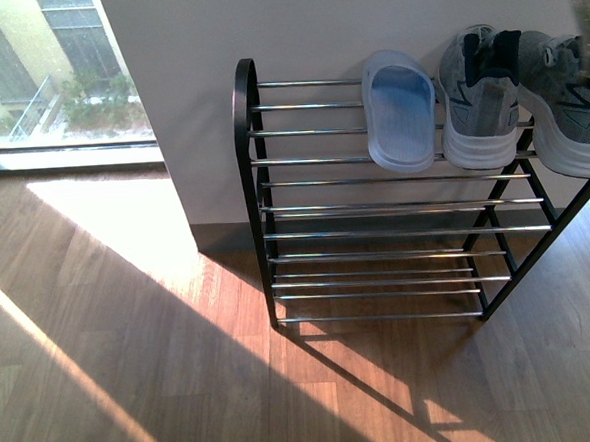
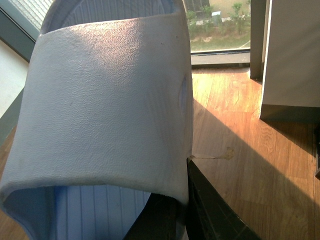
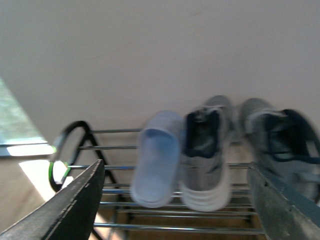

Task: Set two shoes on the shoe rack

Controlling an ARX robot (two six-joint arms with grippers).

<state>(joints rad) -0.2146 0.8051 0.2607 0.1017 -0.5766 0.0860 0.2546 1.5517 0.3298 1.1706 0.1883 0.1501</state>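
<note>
The shoe rack (image 1: 394, 205) stands against a white wall (image 1: 343, 18) on a wood floor (image 1: 134, 371), sun falling across the boards from a window (image 1: 36, 77) at far left. Its black uprights carry tiers of thin silver rods.

On the top tier three shoes sit side by side, heels toward the near edge: a pale blue slide sandal (image 1: 400, 109) at left, a grey sneaker (image 1: 480, 94) just beside it, and a second grey sneaker (image 1: 568, 104) at right, cut off by the frame edge. The left part of that tier is bare rods.

The right gripper (image 3: 175, 200) shows in its wrist view with its two dark fingers (image 3: 75, 205) spread wide apart, nothing between them, facing the rack.

The left gripper (image 2: 172, 215) grips a second pale blue slide sandal (image 2: 105, 110), which fills its wrist view; dark fingers (image 2: 210, 210) pinch the sandal's edge.
</note>
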